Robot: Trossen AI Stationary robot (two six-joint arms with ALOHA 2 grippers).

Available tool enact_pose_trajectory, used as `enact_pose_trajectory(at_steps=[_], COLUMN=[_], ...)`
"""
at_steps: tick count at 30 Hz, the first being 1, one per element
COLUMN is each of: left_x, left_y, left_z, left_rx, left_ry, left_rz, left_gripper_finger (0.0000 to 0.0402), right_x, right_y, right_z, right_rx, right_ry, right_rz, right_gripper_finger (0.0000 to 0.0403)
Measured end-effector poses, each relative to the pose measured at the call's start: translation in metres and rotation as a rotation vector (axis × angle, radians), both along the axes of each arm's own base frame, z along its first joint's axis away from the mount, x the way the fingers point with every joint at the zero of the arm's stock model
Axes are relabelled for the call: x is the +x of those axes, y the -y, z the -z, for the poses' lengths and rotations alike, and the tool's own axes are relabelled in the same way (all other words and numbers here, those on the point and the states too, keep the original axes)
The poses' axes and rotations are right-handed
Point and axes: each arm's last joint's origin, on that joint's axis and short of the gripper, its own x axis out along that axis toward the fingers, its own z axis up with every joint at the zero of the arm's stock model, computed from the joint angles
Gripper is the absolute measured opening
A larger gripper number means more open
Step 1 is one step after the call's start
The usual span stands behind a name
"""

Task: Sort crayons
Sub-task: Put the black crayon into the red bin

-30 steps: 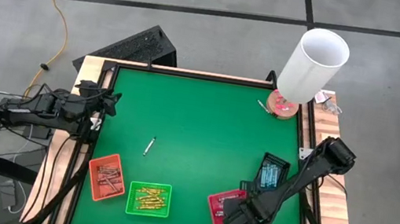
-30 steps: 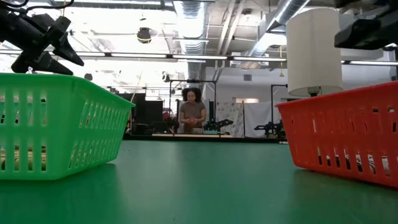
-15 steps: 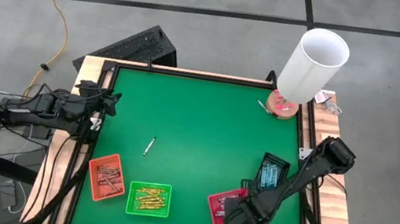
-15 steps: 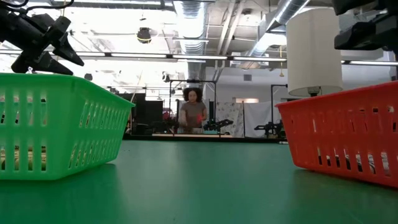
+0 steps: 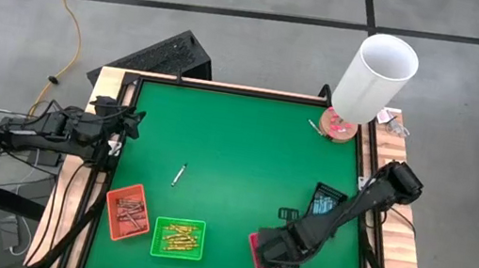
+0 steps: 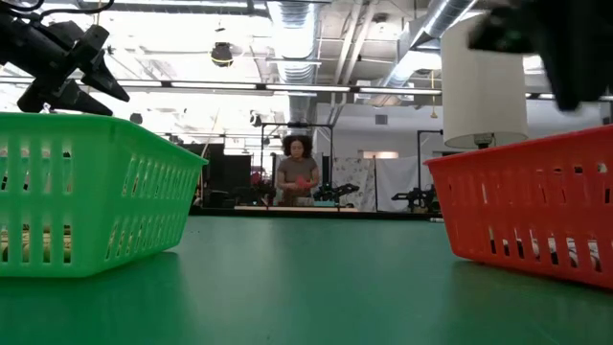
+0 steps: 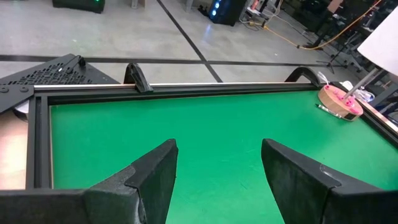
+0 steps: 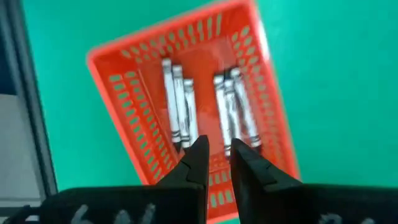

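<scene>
High view: right gripper hovers over the red tray at the table's near edge, beside the black tray; left gripper waits at the far-left corner; one silvery crayon lies loose on the green mat, with gold crayons in the green tray and reddish ones in the orange tray. Low view: green and red trays flank a person standing far behind. Wrist views: left fingers stand wide apart, empty; right fingers are slightly parted, holding nothing, above silvery crayons in the red tray.
</scene>
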Motion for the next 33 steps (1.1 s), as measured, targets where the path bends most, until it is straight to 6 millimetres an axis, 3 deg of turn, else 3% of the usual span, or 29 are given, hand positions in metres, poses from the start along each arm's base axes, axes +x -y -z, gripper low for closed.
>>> enact_pose_trajectory(at_steps=[3, 6, 12, 14, 18, 24, 29, 33], left_x=[0.000, 0.000, 0.000, 0.000, 0.000, 0.000, 0.000, 0.000], left_y=[0.000, 0.000, 0.000, 0.000, 0.000, 0.000, 0.000, 0.000], left_z=[0.000, 0.000, 0.000, 0.000, 0.000, 0.000, 0.000, 0.000], left_rx=[0.000, 0.000, 0.000, 0.000, 0.000, 0.000, 0.001, 0.004], left_ry=[0.000, 0.000, 0.000, 0.000, 0.000, -0.001, -0.001, -0.002], left_rz=[0.000, 0.000, 0.000, 0.000, 0.000, 0.001, 0.001, -0.005], left_gripper_finger=[0.0223, 0.0223, 0.0223, 0.0223, 0.0223, 0.0223, 0.0223, 0.0223], right_x=[0.009, 0.014, 0.021, 0.026, 0.032, 0.030, 0.025, 0.023], right_y=[0.014, 0.040, 0.111, 0.135, 0.170, 0.223, 0.259, 0.286], right_z=[-0.020, -0.037, -0.053, -0.050, -0.035, -0.009, 0.002, 0.013], right_rx=[-0.054, -0.228, -0.514, -0.520, -0.553, -0.572, -0.569, -0.560], right_ry=[0.031, 0.057, 0.084, 0.061, -0.032, -0.160, -0.219, -0.230], right_rz=[0.022, 0.139, 0.609, 0.700, 0.706, 0.713, 0.697, 0.670], right_gripper_finger=[0.0058, 0.0058, 0.0058, 0.0060, 0.0072, 0.0124, 0.0170, 0.0183])
